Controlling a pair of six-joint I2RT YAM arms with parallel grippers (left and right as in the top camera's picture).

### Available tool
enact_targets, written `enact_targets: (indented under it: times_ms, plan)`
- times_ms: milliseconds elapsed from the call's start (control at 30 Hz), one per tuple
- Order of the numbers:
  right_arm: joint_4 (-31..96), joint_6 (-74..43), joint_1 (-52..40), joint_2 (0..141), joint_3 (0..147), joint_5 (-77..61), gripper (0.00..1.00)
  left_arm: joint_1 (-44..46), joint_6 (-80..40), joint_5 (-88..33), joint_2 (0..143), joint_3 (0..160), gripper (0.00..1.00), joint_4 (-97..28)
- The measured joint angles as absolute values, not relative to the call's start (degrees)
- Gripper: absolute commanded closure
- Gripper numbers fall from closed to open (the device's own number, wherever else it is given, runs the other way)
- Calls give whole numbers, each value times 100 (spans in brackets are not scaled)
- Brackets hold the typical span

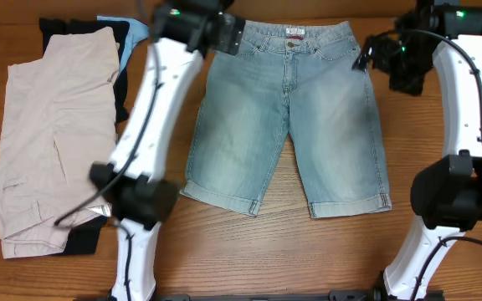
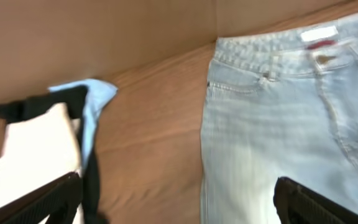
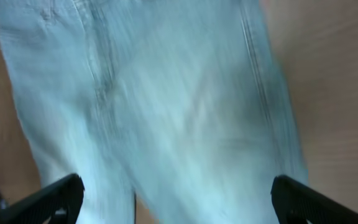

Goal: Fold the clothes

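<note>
The light-blue denim shorts [image 1: 287, 117] lie flat in the middle of the table, waistband at the far edge, hems toward the front. They also show in the left wrist view [image 2: 278, 118] and, blurred, in the right wrist view [image 3: 166, 106]. My left gripper [image 1: 224, 33] hovers above the shorts' far left waist corner; its fingers [image 2: 179, 199] are wide apart and empty. My right gripper [image 1: 379, 58] hovers by the far right waist; its fingers [image 3: 179, 199] are wide apart and empty above the denim.
Beige cargo shorts [image 1: 53, 134] lie folded at the left on top of a black garment [image 1: 86, 238]. A bright-blue garment [image 1: 136, 29] peeks out at the far left, also in the left wrist view [image 2: 95, 99]. Wooden table [image 1: 266, 251] around.
</note>
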State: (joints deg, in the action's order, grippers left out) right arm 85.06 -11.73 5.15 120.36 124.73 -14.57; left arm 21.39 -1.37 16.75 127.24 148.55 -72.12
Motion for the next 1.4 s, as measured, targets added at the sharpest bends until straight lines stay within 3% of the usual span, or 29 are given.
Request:
enact_targets:
  times_ms: [133, 300, 500, 733, 833, 900, 1067, 1300, 1400]
  plan:
    - [8774, -1398, 377, 11904, 12208, -1256, 1, 2139, -137, 1520, 11992, 15039, 0, -7588]
    - [8047, -1815, -38, 11856, 11010, -1011, 3, 2139, -134, 1450, 11850, 15161, 0, -7765]
    - [7113, -2241, -379, 11856, 9553, -873, 25, 2139, -134, 1240, 12492, 15128, 0, -7804]
    - [6307, -2670, -377, 11856, 8475, -661, 26, 2139, -99, 1153, 12984, 15100, 0, -7762]
    - [5999, -2888, -370, 11813, 8086, -478, 37, 2139, -49, 1120, 13107, 15100, 0, -7758]
    - [5808, -3081, -331, 11684, 7872, -379, 39, 2139, 16, 1055, 13198, 15100, 0, -7743]
    - [5507, -3411, 62, 11448, 7509, -530, 39, 2139, 279, 696, 13447, 15100, 0, -7572]
    - [5284, -3540, 1367, 11410, 7454, -819, 39, 2139, 486, 412, 13721, 15100, 0, -7367]
    - [5140, -3450, 1973, 11406, 7463, -908, 34, 2139, 521, 263, 13858, 15100, 0, -7279]
